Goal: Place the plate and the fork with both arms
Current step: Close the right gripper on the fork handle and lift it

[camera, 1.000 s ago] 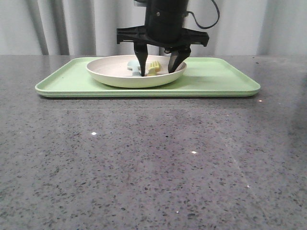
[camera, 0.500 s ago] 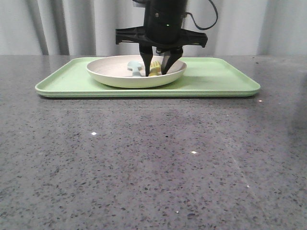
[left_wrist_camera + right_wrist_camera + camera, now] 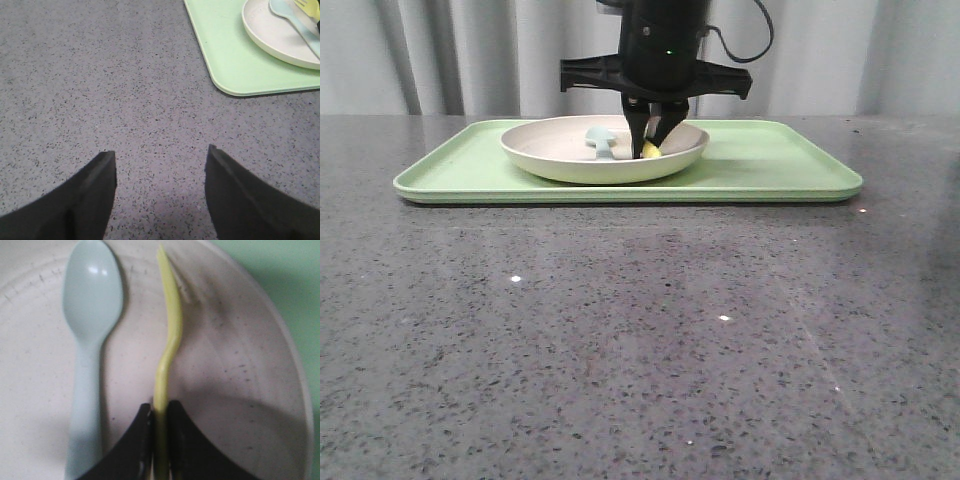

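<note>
The cream-white plate [image 3: 560, 157] sits on the light-green tray [image 3: 770, 170] at the back of the table. My right gripper [image 3: 649, 140] reaches down into the plate and is shut on the yellow fork [image 3: 650, 150]. In the right wrist view the fork [image 3: 169, 335] stands on edge, its handle pinched in my right gripper [image 3: 160, 412] over the plate [image 3: 240, 380]. My left gripper [image 3: 160, 157] is open and empty over bare table, short of the tray's corner [image 3: 225, 65]; the plate [image 3: 270, 35] and the fork's tines [image 3: 306, 6] show at that view's edge.
A pale blue spoon [image 3: 87, 340] lies in the plate right beside the fork; it also shows in the front view [image 3: 601, 140] and the left wrist view [image 3: 292, 20]. The speckled grey table [image 3: 640, 330] stretches in front of the tray. Grey curtains hang behind.
My right gripper's fingers have come together from wide open onto the yellow fork in the plate. The fork has turned onto its edge. The plate and tray have not moved.
</note>
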Available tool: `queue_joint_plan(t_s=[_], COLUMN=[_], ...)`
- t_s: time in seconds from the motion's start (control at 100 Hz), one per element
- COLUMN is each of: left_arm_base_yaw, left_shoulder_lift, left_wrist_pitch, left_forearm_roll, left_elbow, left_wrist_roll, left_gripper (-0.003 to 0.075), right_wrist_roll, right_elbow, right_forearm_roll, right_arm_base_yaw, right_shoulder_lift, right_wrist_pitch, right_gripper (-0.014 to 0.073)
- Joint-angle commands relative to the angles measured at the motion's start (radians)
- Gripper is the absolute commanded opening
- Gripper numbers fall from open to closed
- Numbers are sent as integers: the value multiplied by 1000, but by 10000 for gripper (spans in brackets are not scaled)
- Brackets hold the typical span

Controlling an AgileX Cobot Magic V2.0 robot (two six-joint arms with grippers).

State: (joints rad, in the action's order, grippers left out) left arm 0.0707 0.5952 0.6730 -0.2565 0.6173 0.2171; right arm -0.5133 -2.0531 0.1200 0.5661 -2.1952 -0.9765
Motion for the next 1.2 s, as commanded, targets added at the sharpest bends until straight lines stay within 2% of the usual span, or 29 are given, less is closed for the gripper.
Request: queue_joint_plan(t_s=[0.0, 0.22, 0.72, 1.01, 1.08, 1.19], left_arm_base_yaw=[0, 0, 0, 0, 0, 0], left_shoulder_lift=[0, 0, 0, 0, 0, 0], left_wrist_pitch=[-72, -72, -72, -72, -72, -72], left_forearm_roll=[-16, -16, -16, -16, -16, -16], left_elbow=[28, 28, 28, 28, 28, 28], left_wrist_roll=[-3, -3, -3, -3, -3, -3], left_gripper=[387, 386, 387, 387, 386, 387], right_wrist_roll=[3, 3, 22, 45, 71, 94], right_elbow=[-21, -31, -241, -239, -239, -236], right_forearm_roll=[18, 18, 42, 46, 45, 46], right_arm_base_yaw=[-2, -2, -5, -70, -89, -121], right_shoulder_lift=[49, 55, 67, 133, 150, 168], right_wrist_pitch=[4, -9, -154, -212, -229, -247], right_gripper=[22, 22, 15, 14, -12, -98])
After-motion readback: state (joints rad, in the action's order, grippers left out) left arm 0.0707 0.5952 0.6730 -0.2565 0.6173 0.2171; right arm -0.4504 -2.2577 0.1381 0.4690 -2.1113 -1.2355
